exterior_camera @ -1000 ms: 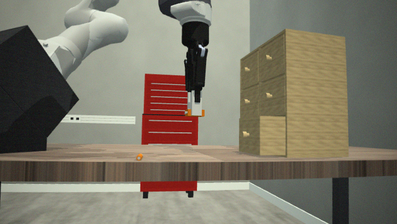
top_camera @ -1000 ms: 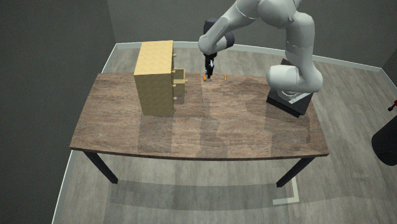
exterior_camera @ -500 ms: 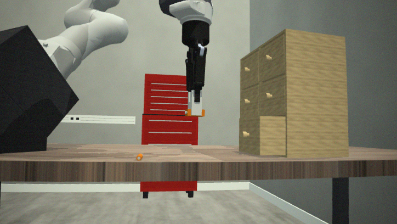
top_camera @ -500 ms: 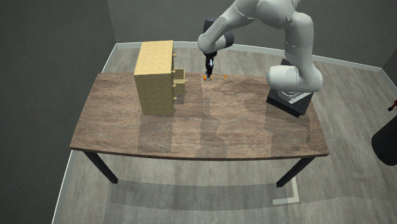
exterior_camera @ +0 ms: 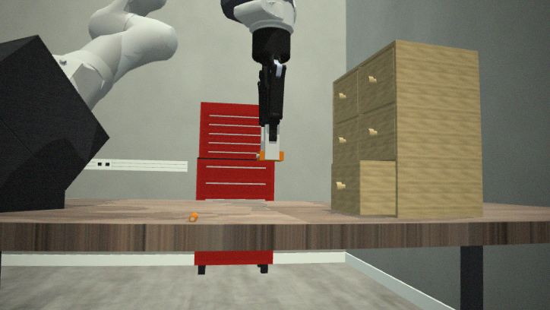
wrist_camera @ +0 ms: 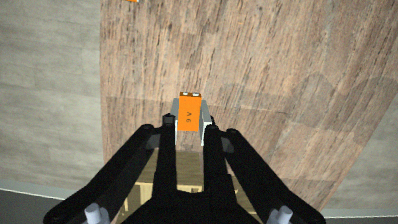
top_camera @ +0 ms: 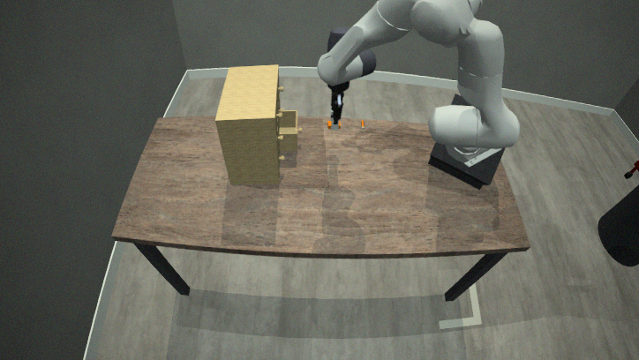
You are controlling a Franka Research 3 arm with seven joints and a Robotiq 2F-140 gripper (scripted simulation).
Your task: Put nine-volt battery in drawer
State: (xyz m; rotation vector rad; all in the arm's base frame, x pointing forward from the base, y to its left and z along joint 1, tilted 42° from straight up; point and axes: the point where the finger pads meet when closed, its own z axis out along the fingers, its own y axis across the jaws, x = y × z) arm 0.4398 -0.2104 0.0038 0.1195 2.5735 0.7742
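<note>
Fingers are pinching the nine-volt battery (wrist_camera: 190, 113) across its narrow sides, holding it in the air well above the surface (top_camera: 312, 206), short of the chest (top_camera: 250, 124), whose bottom-right drawer (exterior_camera: 363, 187) stands pulled out. It's a small rigid block, probably light with slick flat faces. That flat-side pinch looks right; it should drop cleanly from just above the rim.
</note>
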